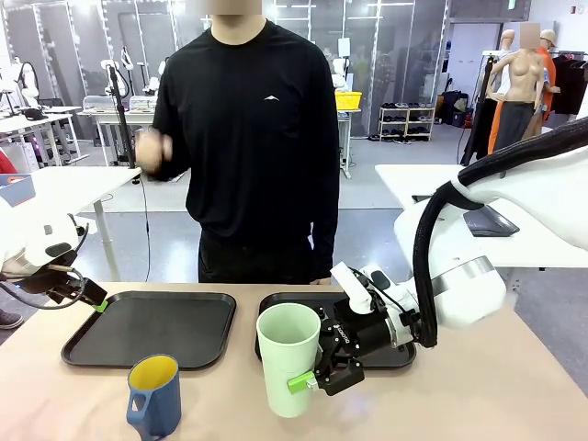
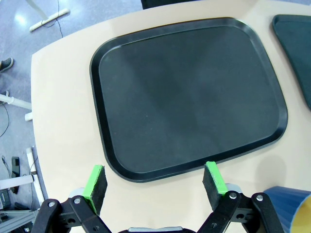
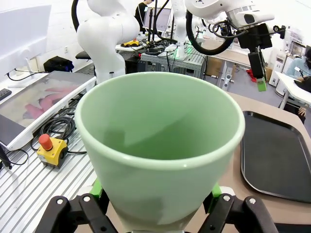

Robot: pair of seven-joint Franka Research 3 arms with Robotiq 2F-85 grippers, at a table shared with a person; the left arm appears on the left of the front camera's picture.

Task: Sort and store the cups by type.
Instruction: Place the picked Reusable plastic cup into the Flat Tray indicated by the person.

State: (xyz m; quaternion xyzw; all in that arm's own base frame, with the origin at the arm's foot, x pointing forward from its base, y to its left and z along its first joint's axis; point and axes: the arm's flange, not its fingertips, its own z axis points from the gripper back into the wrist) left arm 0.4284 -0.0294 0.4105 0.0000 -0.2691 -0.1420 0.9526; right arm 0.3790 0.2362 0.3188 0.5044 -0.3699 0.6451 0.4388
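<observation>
Though small, white logo (image 1: 272, 98) on shirt (image 1: 241, 156)

Mint-green tumbler (image 1: 288, 356); dark blue mug (image 1: 156, 406), yellow inside; black left tray (image 1: 152, 326), black right tray (image 1: 292, 301); tan table (image 1: 478, 395).

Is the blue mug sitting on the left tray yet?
No, the blue mug stands on the bare table, nearer the camera than the left tray.

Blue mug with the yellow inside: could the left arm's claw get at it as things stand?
Probably yes. The left claw hovers open over the left tray's near edge, and the blue mug stands upright on bare table just beside it, with nothing between them.
</observation>
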